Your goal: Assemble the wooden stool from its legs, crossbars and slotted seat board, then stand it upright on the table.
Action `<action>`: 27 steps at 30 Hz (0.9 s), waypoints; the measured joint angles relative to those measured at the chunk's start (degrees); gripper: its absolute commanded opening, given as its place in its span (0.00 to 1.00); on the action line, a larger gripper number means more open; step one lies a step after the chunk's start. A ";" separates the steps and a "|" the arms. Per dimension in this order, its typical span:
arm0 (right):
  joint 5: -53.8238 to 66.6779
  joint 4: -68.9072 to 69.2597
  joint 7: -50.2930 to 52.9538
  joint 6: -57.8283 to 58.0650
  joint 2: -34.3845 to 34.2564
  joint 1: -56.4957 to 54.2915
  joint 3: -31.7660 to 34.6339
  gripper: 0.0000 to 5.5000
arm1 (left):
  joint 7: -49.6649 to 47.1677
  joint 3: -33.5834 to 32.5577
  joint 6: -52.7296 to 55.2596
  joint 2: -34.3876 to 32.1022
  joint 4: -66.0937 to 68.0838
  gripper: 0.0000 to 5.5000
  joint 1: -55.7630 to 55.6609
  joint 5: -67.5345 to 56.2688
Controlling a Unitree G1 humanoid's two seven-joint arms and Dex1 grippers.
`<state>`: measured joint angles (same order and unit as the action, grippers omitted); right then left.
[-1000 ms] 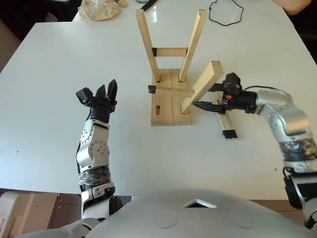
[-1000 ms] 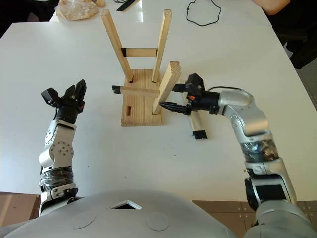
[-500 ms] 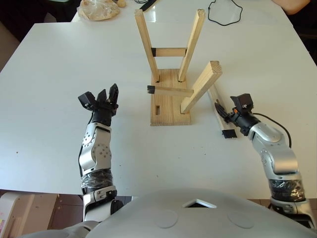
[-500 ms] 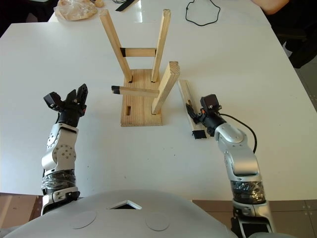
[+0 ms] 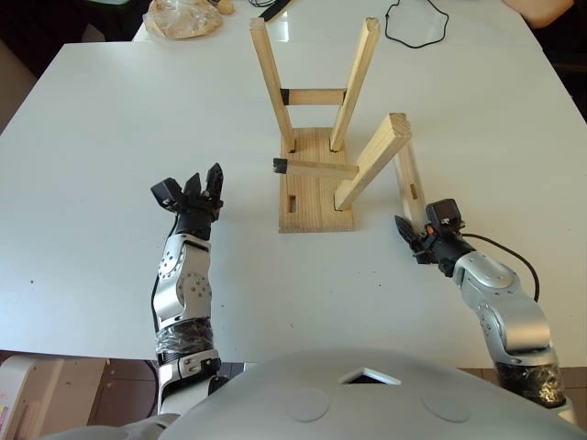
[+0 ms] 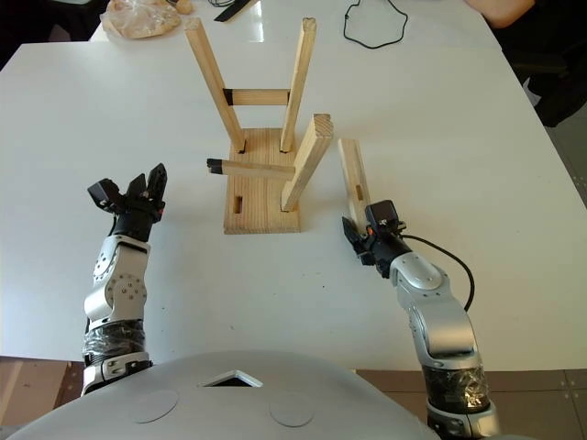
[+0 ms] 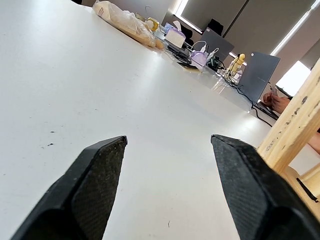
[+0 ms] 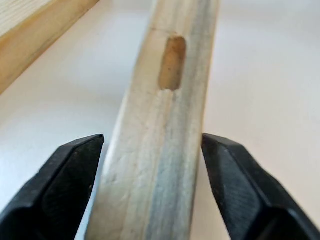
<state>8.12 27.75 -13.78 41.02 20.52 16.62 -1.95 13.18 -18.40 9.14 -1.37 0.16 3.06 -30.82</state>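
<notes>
Tabletop [image 5: 110,119], white and flat, with crumpled plastic bag [image 5: 186,16] at far-left corner. Left gripper [image 5: 190,183] spread wide over near-left surface. Pale wooden seat board [image 5: 321,197] mid-tabletop, legs sticking up. Right gripper [image 8: 152,142] wide, straddling loose slotted wooden leg [image 5: 410,183] alongside. Laptops [image 7: 260,62] on desks beyond.

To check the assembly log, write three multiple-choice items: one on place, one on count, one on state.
1. The loose pale wooden leg lies: A) on the white table, right of the slotted wooden seat board; B) on top of the board; C) upright in a slot.
2. Legs set in the board: A) one; B) three; C) four.
3. The black right gripper is: A) shut on the board; B) open astride the loose leg; C) shut, empty.
Key: A, it lies beside the board; B, two upright, one tilted; B, fingers flank it with gaps.
</notes>
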 measured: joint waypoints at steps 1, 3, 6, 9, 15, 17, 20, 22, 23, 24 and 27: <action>0.06 0.56 -0.06 0.05 0.07 0.74 0.11 0.53 | 0.00 -0.03 -0.04 0.03 0.00 0.57 0.15 0.00; 0.12 1.13 -0.59 0.05 0.50 1.59 0.31 0.46 | -0.03 -0.04 -0.08 0.10 -0.01 0.57 0.38 0.01; 0.12 0.46 -0.69 -1.26 0.24 1.89 0.64 0.39 | -0.24 -0.02 -0.38 0.20 0.00 0.57 0.46 0.18; 0.00 -2.92 1.06 -3.76 -1.53 -0.80 2.88 0.37 | -0.83 -0.04 -1.04 0.35 0.10 0.57 0.18 0.46; 2.42 -9.39 4.00 -4.38 -5.51 -12.63 7.81 0.37 | -2.10 -1.19 -1.04 -0.78 -0.96 0.57 -2.21 0.50; 4.48 -12.53 4.30 -4.75 -6.29 -19.51 10.53 0.37 | -2.25 -2.03 -0.73 -1.30 -2.37 0.57 -3.51 -0.62; 14.15 -22.18 4.53 -5.19 -7.53 -35.87 19.16 0.37 | -3.38 -4.26 3.00 -4.18 -6.16 0.57 -8.87 -5.74; 24.34 -27.86 3.19 -4.95 -9.08 -45.33 25.40 0.37 | -4.43 -5.44 6.79 -5.97 -8.66 0.57 -13.35 -11.79; 29.27 -29.51 1.65 -4.63 -9.59 -49.51 27.51 0.37 | -4.61 -5.85 8.83 -6.74 -9.88 0.57 -15.89 -15.34; 34.43 -30.28 -0.80 -3.95 -9.99 -53.19 28.86 0.37 | -4.78 -6.08 11.32 -7.54 -11.23 0.57 -18.54 -19.79; 48.06 -28.69 -10.11 0.08 -9.93 -61.83 29.04 0.37 | -5.67 -6.32 17.94 -10.68 -16.74 0.57 -28.02 -34.65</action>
<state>56.18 -0.94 -23.89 41.10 10.59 -45.21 27.10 7.51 -24.72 27.07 -12.04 -16.58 -24.96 -65.47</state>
